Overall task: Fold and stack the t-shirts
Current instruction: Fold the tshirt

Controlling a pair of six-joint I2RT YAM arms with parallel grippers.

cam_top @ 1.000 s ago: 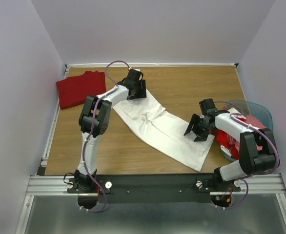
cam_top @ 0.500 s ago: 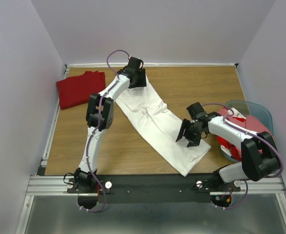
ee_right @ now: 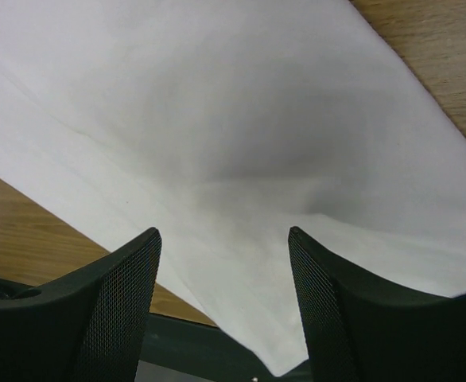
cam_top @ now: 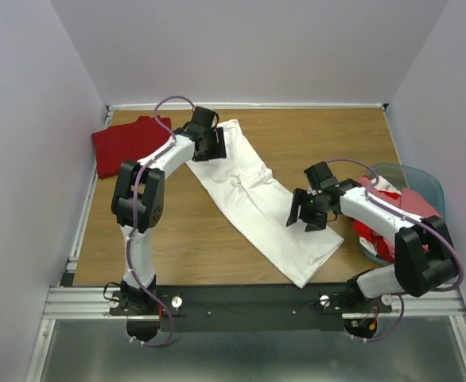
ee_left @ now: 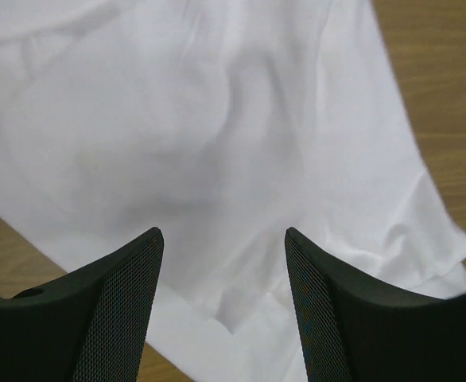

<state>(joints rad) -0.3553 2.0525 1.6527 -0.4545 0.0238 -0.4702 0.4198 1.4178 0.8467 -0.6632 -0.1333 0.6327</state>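
We list one counter (cam_top: 312,143): wood-grain top, mid brown, filling the middle of the overhead view and showing as bare patches at the edges of both wrist views

We list one bin (cam_top: 424,177): translucent teal plastic with a rounded rim, standing at the counter's right edge, close to the right wall

We list one near rail (cam_top: 257,301): slotted aluminium, running across the counter's near edge

We list one side rail (cam_top: 84,215): aluminium, running along the counter's left edge

We list the walls (cam_top: 257,48): pale lilac, plain, closing in the left, far and right sides

We list one metal sheet (cam_top: 241,358): dull grey, below the near rail
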